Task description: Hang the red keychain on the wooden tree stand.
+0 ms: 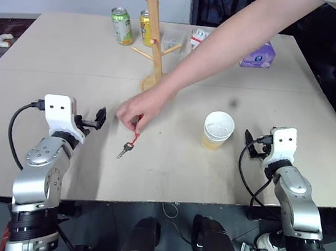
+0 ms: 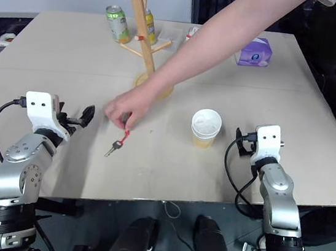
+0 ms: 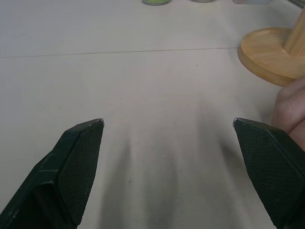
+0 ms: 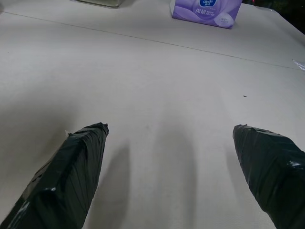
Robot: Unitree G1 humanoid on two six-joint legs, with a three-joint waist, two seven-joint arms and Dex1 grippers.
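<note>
Person's hand (image 1: 138,110) on red keychain (image 1: 130,141) — blocking.

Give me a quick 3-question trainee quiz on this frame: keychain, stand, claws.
1. True or false: the red keychain already hangs on the wooden tree stand.
2. What is touching the keychain's cord? A) the left claw B) a person's hand C) the right claw
3. Fill in: both claws are ____ and hold nothing.

Key
1. False: it lies on the table, in front of the stand's base.
2. B: the hand pinches the red cord; the key rests on the table.
3. open
</note>
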